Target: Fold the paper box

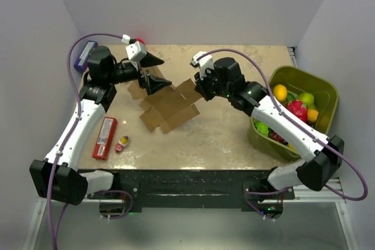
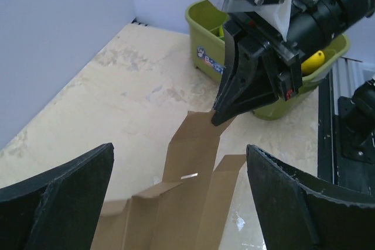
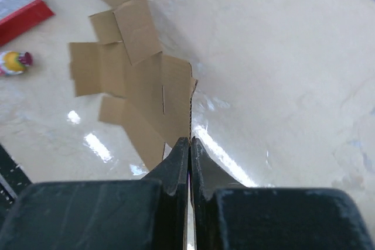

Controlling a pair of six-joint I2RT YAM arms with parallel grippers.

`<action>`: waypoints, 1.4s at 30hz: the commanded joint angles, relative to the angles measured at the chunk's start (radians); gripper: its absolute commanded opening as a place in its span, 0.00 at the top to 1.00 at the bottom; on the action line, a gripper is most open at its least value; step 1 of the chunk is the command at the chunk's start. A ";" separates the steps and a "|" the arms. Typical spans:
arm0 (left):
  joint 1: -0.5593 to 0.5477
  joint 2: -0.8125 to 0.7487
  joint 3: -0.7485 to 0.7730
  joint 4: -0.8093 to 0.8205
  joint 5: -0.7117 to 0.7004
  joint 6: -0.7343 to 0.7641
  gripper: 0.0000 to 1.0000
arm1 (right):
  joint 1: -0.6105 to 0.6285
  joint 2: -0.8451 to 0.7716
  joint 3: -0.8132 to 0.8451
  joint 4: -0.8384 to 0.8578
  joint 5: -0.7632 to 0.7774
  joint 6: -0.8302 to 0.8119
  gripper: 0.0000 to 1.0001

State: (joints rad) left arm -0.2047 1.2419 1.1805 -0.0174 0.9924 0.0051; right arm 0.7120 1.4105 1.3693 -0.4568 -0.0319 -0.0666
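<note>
While the paper box (image 1: 170, 108) is an unfolded sheet — all folds remain | right gripper (image 3: 190, 142) clamps its edge | left gripper (image 2: 179, 151) gapes, empty

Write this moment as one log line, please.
right gripper: shut on paper box edge | left gripper: open above paper box | paper box: unfolded sheet
</note>
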 commanded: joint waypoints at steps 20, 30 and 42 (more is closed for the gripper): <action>-0.073 0.114 0.070 0.031 0.216 0.018 0.00 | -0.002 0.082 0.381 -0.385 -0.339 -0.182 1.00; -0.140 0.177 0.057 -0.035 0.230 0.045 0.12 | -0.002 0.113 0.409 -0.408 -0.398 -0.190 1.00; -0.177 0.206 0.056 -0.118 0.233 0.107 0.52 | 0.000 0.105 0.404 -0.407 -0.398 -0.193 1.00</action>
State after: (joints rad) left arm -0.3695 1.4441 1.2304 -0.1089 1.1988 0.0765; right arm 0.7113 1.5337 1.7378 -0.8703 -0.4110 -0.2485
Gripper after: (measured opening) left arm 0.580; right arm 0.014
